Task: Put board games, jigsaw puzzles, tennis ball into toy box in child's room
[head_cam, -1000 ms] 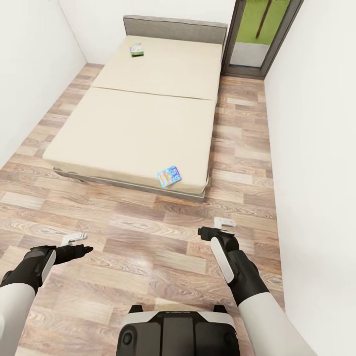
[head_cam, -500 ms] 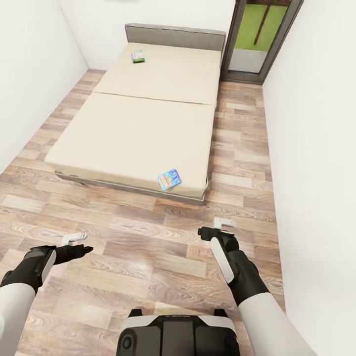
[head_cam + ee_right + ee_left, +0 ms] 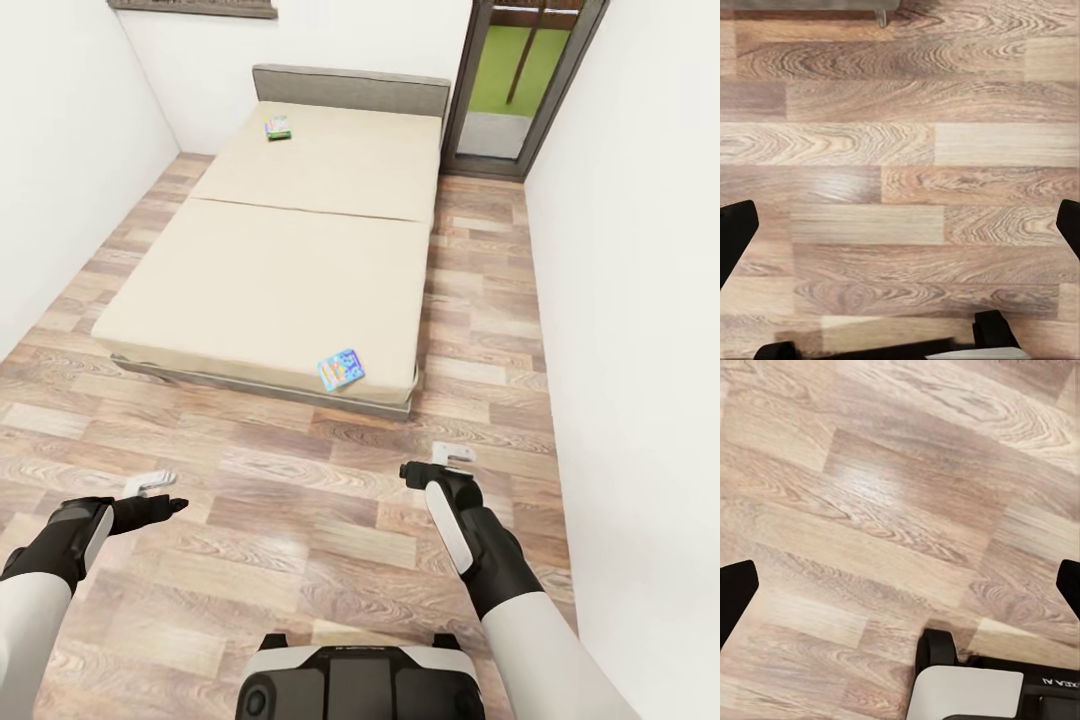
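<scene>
The bed (image 3: 270, 270) lies ahead on the wood-plank floor (image 3: 300, 520), its beige mattress running back to a grey headboard (image 3: 350, 88) against the far wall. Two board games rest on it, well apart — a blue-and-yellow board game (image 3: 341, 368) flat near the foot edge, on the robot's right side of the mattress, and a green-and-yellow board game (image 3: 278, 127) up near the headboard. A glazed door (image 3: 510, 85) stands beyond the bed's far right corner. Both arms hang low over bare floor, short of the bed: the left gripper (image 3: 150, 484) and the right gripper (image 3: 452, 457) each have their jaws spread wide — both wrist views show dark fingertips (image 3: 735, 594) at opposite edges with only planks between, nothing held.
</scene>
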`<state>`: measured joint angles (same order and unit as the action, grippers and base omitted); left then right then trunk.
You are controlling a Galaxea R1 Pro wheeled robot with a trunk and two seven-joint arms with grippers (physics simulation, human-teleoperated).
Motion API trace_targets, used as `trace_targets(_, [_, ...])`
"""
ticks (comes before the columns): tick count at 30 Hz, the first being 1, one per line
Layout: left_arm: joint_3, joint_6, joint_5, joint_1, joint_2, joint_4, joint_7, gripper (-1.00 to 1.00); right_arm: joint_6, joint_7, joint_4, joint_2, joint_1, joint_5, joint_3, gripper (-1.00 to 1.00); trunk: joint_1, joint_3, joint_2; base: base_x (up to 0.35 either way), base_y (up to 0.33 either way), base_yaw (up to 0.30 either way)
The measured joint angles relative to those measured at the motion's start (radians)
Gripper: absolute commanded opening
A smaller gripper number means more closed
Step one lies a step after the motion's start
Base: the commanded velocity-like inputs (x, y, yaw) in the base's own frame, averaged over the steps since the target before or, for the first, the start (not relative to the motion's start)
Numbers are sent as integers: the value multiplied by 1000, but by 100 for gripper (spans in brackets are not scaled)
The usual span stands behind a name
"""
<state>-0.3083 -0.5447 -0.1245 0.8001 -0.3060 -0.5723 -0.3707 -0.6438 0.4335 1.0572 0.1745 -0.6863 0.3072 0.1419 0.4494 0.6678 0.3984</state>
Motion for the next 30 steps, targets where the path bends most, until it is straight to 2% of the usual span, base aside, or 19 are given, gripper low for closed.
trace_targets(21, [0,0,0,0,2,0,0,100,1,0,-29,0,0,-1,-5,100,0,-31,0,0,0,-172])
trace_targets(30, [0,0,0,0,1,0,0,100,5,0,-29,0,0,-1,-1,100,0,-37,0,0,0,-52])
